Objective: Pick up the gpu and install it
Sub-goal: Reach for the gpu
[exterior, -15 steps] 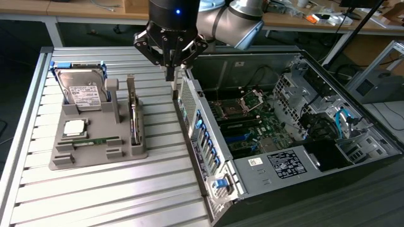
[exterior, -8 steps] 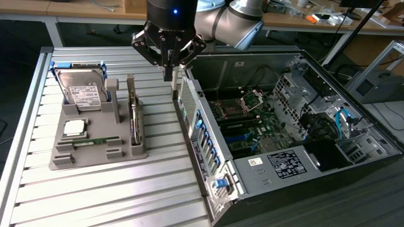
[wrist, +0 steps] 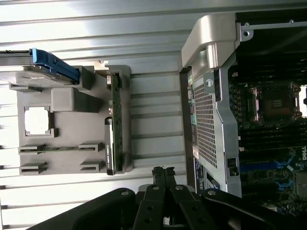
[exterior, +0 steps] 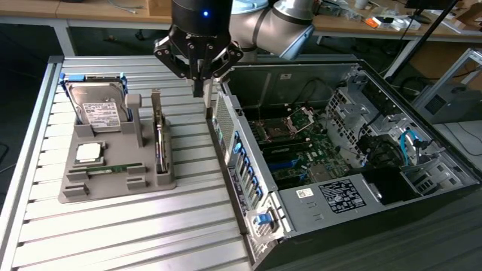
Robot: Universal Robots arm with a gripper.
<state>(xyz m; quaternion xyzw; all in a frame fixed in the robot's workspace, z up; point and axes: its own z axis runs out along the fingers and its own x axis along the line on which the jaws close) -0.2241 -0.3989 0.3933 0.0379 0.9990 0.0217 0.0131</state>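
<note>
One black gripper (exterior: pixel 201 90) hangs above the slatted metal table (exterior: pixel 135 231), its fingers pressed together with nothing between them. In the exterior view it sits over the gap between the grey parts tray (exterior: pixel 164 182) and the open computer case (exterior: pixel 229 130), close to the case's rear corner. The gpu (exterior: pixel 160 138) stands on its long edge in a slot along the side of the tray nearest the case. Its silvery bracket is at the end farther from the exterior camera, and the card is well clear of the gripper. On the same tray, a hard drive (exterior: pixel 100 107) with a white label stands propped in a blue-edged holder. A square processor chip (exterior: pixel 89 151) lies flat, and a green memory stick (exterior: pixel 113 167) rests in a groove. The case lies on its side with the motherboard (exterior: pixel 301 141) exposed. The wrist view shows the closed fingertips of the gripper (wrist: pixel 163 171) over bare table slats, with the gpu (wrist: pixel 114 122) seen edge-on in the tray (wrist: pixel 72 103) and the case (wrist: pixel 211 43) on the other side.
</note>
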